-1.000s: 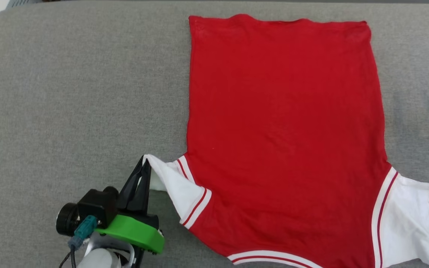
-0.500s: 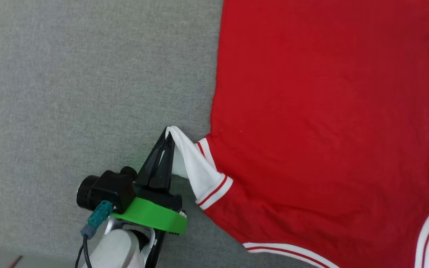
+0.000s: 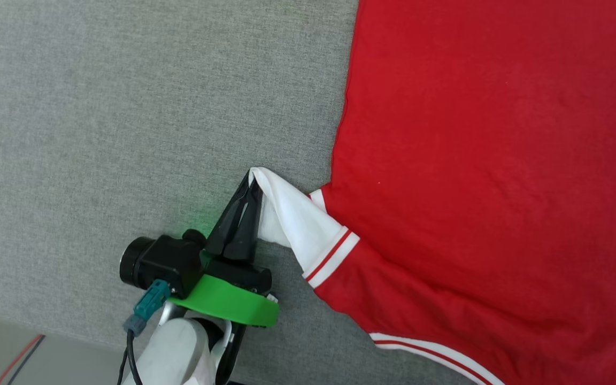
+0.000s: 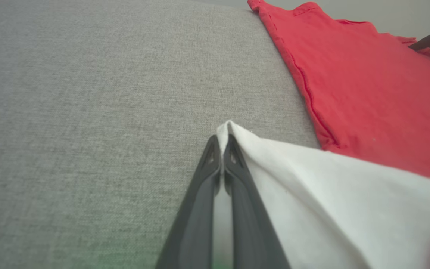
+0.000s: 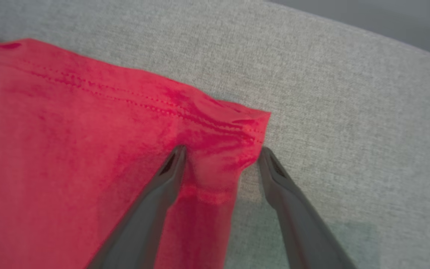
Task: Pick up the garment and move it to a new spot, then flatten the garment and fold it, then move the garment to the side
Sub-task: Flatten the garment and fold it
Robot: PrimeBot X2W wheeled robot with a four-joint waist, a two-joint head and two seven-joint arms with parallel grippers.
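Head view: the camera has swung in closer over the last second, while the left gripper (image 3: 252, 179) keeps its fingers clamped together on the tip of the white sleeve (image 3: 297, 224), raising it in a small peak off the grey cushion (image 3: 126, 133). The shirt (image 3: 490, 160) lies spread flat beside it, plain red side up. Left wrist view: the two dark fingers meet on the sleeve's edge, and the cloth drapes away to one side. Right wrist view: the right gripper (image 5: 222, 153) stands with its fingers wide apart astride the hem corner (image 5: 243, 125), one tip over red cloth, the other over bare cushion just beside the edge, with nothing gripped. The left hold is unchanged, and the flattening appears to wait on a second grip at that corner.
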